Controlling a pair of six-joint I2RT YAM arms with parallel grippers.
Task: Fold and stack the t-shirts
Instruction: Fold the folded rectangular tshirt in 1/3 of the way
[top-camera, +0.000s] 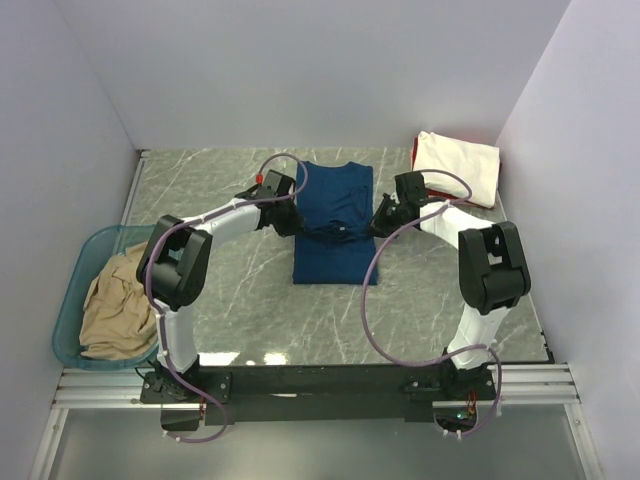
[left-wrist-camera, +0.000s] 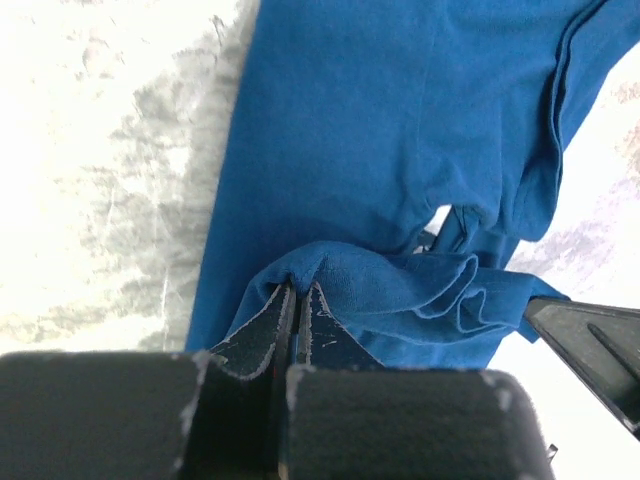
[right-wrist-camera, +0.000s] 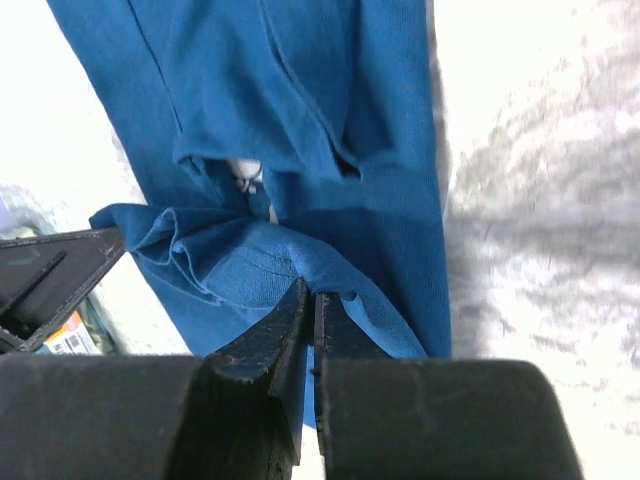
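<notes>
Left gripper and right gripper both clamped on the navy tee, mid-table.
You've got both sets of jaws fully closed, each nipping a raised fold at opposite side edges of the tee, with cloth bunched between them. The tee lies lengthwise on the grey marble-pattern table. A folded cream tee sits in the far right corner. A tan tee is in the teal tub at the near left. Plain pale walls box in three sides.
</notes>
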